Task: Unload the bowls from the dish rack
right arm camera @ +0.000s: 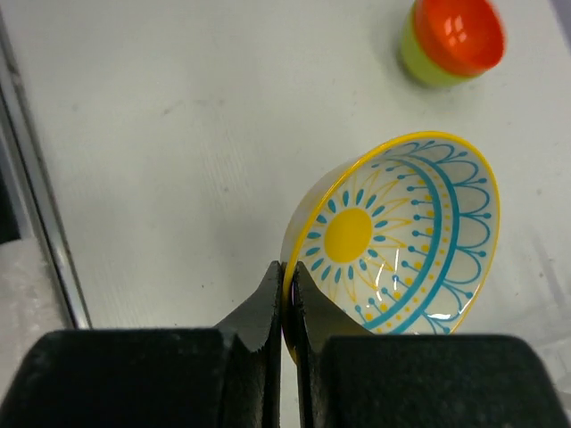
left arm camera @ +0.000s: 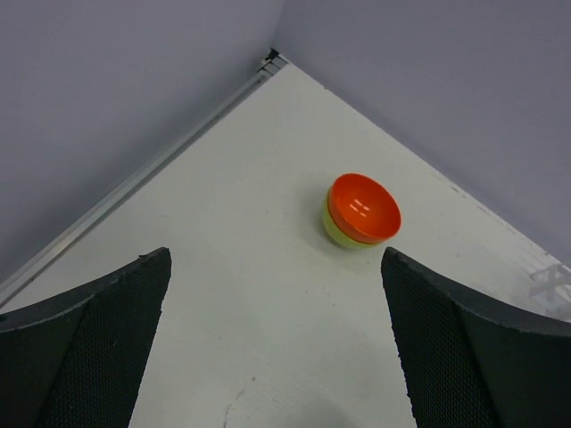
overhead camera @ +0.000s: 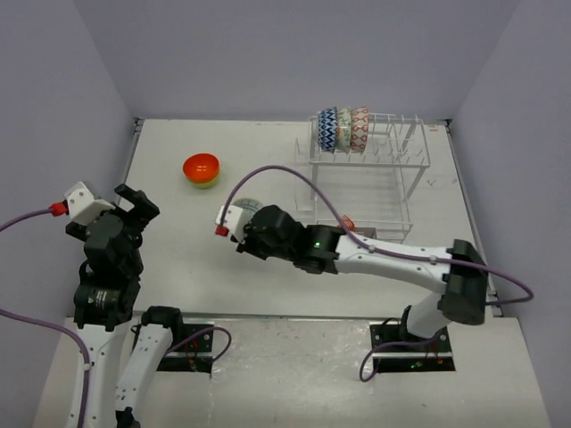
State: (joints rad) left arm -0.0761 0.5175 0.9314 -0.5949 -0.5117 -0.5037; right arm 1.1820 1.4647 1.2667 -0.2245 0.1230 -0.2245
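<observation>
The white wire dish rack [overhead camera: 393,165] stands at the back right. Three patterned bowls stand on edge in its top row: blue-white zigzag [overhead camera: 327,130], green-white [overhead camera: 344,130], red-pink [overhead camera: 359,129]. An orange bowl [overhead camera: 201,167] sits nested in a lime-green bowl [overhead camera: 204,183] on the table at the back left; the pair also shows in the left wrist view [left arm camera: 364,209] and the right wrist view [right arm camera: 451,40]. My right gripper [right arm camera: 287,278] is shut on the rim of the yellow-rimmed white bowl [right arm camera: 401,236], held tilted above the table's middle [overhead camera: 243,209]. My left gripper [left arm camera: 277,348] is open and empty.
An orange utensil [overhead camera: 347,223] shows beside the rack's lower front. The grey walls close the table at the back and both sides. The right arm [overhead camera: 384,259] stretches across the table's middle toward the left.
</observation>
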